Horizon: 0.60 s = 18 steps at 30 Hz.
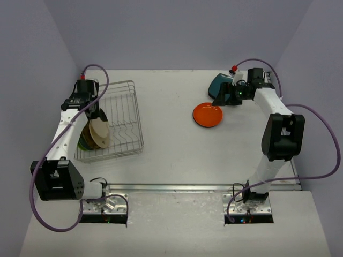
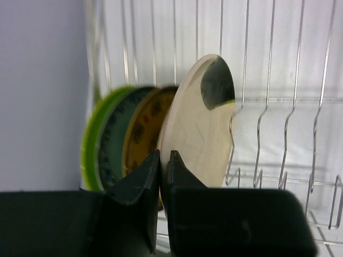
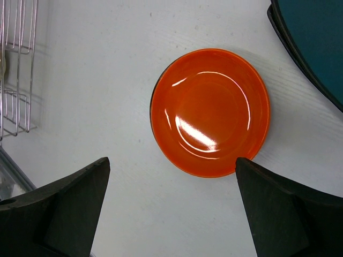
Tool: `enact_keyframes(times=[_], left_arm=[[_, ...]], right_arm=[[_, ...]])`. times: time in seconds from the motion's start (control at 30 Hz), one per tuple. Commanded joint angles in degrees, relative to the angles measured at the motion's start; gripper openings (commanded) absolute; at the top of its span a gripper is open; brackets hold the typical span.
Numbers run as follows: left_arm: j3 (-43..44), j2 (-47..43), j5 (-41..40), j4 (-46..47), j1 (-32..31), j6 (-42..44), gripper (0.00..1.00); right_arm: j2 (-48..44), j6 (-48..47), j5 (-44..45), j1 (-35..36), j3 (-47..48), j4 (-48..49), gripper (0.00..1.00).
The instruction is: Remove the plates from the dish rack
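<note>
My left gripper (image 1: 95,108) (image 2: 162,155) is down in the dish rack (image 1: 140,128) (image 2: 268,107), which sits at the left side of the table (image 1: 171,155), close to the side wall (image 1: 32,96). Its jaws are nearly together, pinched on the rim of the cream plate (image 1: 100,134) (image 2: 198,144). That plate stands on edge and is the outermost of a tight stack. The rest of the rack to its right is open wire.

My right gripper (image 1: 222,96) (image 3: 171,160) hangs spread wide, holding nothing, above an orange plate (image 1: 208,114) (image 3: 210,112) lying flat with bare table all around it.

Only the left wrist view separates the stack into green (image 2: 92,144), blue-patterned (image 2: 115,144) and yellow (image 2: 144,128) plates behind the cream one. The right wrist view shows the teal plate (image 1: 218,83) (image 3: 316,43) lying just beside the orange one, not touching it.
</note>
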Motion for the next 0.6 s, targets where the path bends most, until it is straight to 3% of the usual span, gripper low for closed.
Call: enact_keyframes(times=[0.0, 0.13, 0.2, 0.33, 0.57], left_arm=[[12.2, -2.4, 2.2, 2.3, 0.0, 3.4, 0.0], [16.1, -4.5, 15.6, 2.5, -0.1, 2.6, 0.0], [13.0, -6.9, 29.2, 4.2, -0.1, 0.9, 0.0], [7.6, -8.6, 46.4, 7.7, -1.5, -2.3, 0.0], [5.1, -6.8, 56.6, 10.6, -10.4, -6.9, 0.0]], right_arm=[[-4.6, -0.9, -2.0, 1.6, -0.6, 2.4, 0.99], [-6.7, -0.6, -5.1, 3.2, -1.4, 3.8, 0.99], [-8.1, 1.7, -7.7, 5.7, -2.3, 5.5, 0.99], [-11.4, 7.0, -12.2, 10.5, -4.7, 10.9, 0.99], [-12.6, 14.8, -13.1, 21.2, -4.2, 17.6, 0.99]])
